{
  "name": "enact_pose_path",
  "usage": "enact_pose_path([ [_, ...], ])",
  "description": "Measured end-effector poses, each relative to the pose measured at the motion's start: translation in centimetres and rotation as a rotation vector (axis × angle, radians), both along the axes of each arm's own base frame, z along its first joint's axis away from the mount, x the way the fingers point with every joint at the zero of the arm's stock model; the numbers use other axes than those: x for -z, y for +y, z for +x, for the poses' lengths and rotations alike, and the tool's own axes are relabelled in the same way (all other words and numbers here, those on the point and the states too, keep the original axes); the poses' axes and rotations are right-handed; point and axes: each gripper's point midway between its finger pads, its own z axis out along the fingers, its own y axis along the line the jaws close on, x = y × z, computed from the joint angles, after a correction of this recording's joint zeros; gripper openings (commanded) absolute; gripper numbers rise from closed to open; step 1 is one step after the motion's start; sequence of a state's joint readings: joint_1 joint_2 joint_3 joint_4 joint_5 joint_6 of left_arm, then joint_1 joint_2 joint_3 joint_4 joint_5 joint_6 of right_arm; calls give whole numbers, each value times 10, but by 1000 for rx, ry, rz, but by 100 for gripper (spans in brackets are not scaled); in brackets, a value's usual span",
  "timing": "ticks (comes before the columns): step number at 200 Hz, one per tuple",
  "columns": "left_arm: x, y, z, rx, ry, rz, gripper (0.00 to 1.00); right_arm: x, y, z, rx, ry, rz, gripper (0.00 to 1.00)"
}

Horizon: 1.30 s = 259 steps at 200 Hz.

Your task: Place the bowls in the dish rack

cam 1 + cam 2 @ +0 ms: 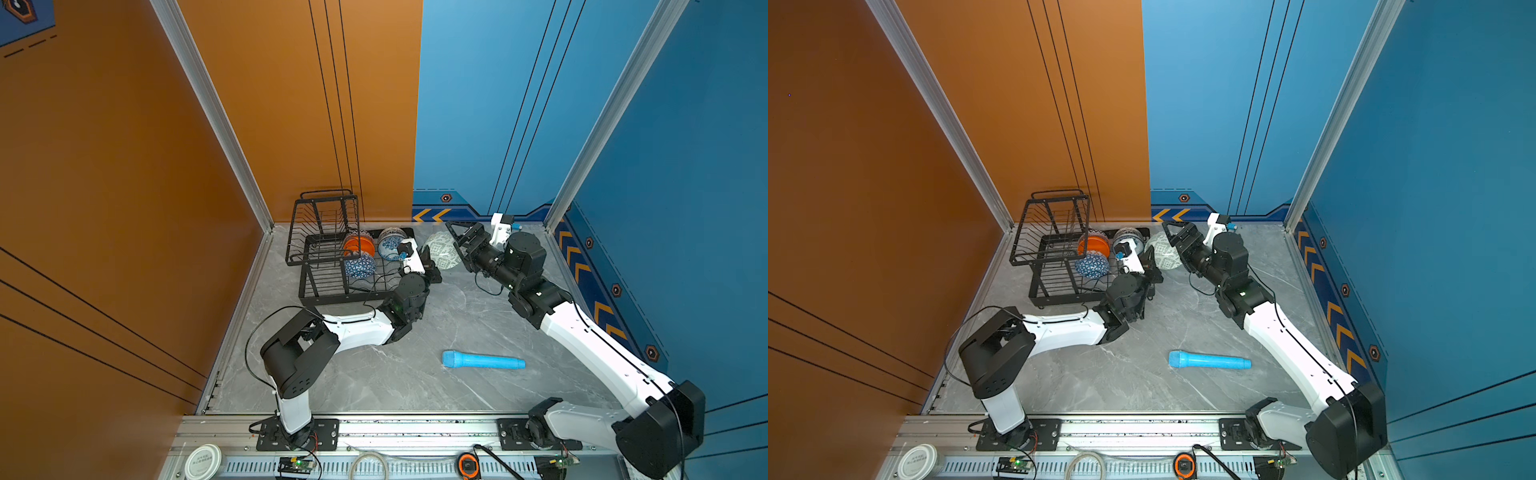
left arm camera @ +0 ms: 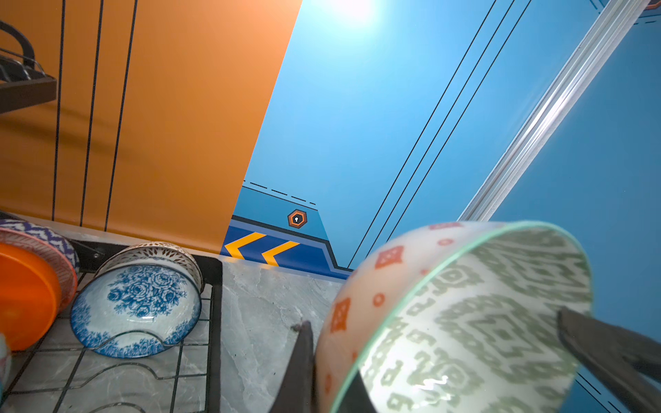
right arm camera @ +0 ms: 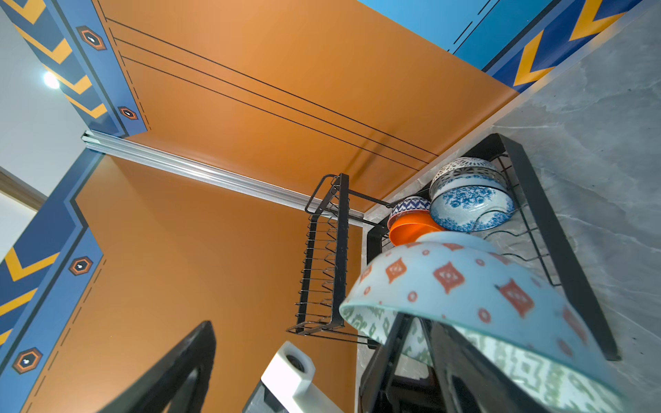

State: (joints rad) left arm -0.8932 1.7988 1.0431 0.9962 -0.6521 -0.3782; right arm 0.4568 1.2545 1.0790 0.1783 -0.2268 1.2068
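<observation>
Dish rack: black wire, flat lower tray with a raised basket, standing at the far left corner of the grey marbled tabletop. In the wavy dividers, a plain glossy orange bowl and a white-blue floral bowl are leaning on edge. A dark-dotted bowl is sitting behind the floral one, and a blue triangle bowl is lying nearer the front.

A light blue cylinder is lying well apart, toward the near right.

The green-patterned bowl is hanging tilted near the far edge, just beyond the rack's right end rail. It is glossy and round, pale green pattern inside, orange diamonds on white outside.

The left gripper is clamping its wall, jaws together on it.

The right gripper is standing with jaws wide apart at the bowl's mouth. Whether it is touching the bowl cannot be told.
</observation>
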Motion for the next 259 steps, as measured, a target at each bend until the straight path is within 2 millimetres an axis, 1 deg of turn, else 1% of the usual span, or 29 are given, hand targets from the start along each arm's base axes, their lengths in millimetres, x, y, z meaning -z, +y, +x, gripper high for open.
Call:
enact_pose_path([
  [26, -8, -2, -5, 0, -49, -2, 0, 8, 11, 8, -10, 21, 10, 72],
  [48, -5, 2, -10, -13, -72, 12, 0, 13, 21, 8, -19, 33, 13, 59],
  [59, -4, 3, -12, -19, -81, 16, 0, 15, 24, 8, -20, 40, 15, 54],
  [82, -9, 9, -15, -43, -113, 15, 0, 16, 26, 7, -13, 47, 21, 41],
  [111, -15, 16, -17, -80, -142, 18, 0, 16, 28, 7, -11, 49, 24, 32],
  [130, -13, 17, -17, -92, -141, 31, 0, 16, 28, 6, -7, 47, 22, 30],
  [158, -12, 18, -17, -105, -140, 47, 0, 15, 30, 5, -3, 47, 21, 22],
  [164, -12, 19, -17, -107, -140, 48, 0, 15, 30, 5, -4, 47, 23, 19],
  [176, -12, 19, -17, -110, -140, 51, 0, 14, 32, 4, -9, 48, 28, 11],
  [184, -11, 20, -17, -114, -138, 50, 0, 14, 34, 3, -14, 57, 42, 7],
  [203, -10, 23, -15, -131, -138, 56, 0, 12, 42, -1, -35, 68, 59, 3],
  [259, -11, 28, -14, -160, -144, 89, 0, 12, 44, 0, -37, 69, 59, 0],
])
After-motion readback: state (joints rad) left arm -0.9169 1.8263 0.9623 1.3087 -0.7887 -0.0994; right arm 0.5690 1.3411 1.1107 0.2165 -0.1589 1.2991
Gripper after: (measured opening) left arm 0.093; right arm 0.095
